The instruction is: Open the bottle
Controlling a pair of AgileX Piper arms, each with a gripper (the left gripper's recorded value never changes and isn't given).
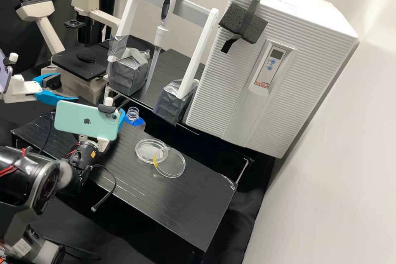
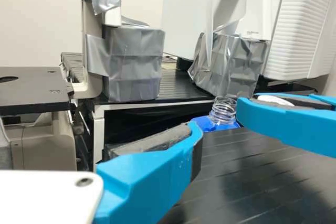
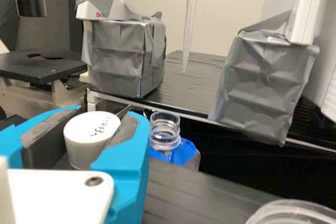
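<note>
Right wrist view: the right pincer [image 3: 93, 128] was clenched on the white cap [image 3: 95, 136], which sat upright between the blue fingers, apart from the bottle [image 3: 166, 129]. Just beyond it the bottle stood upright near the far edge of the bench [image 1: 185, 198], its clear threaded neck uncovered, so the opening proper appeared done. The left pincer [image 2: 218, 124] was released, fingers spread, pointed toward the bottle but short of it. Step in hand, as judged: carry the cap off without brushing the neck, since the unheld bottle could tip, and set it on bare bench away from the two petri dishes [image 1: 161, 156]. Farther back hung the pipette [image 1: 159, 41] in its stand.
</note>
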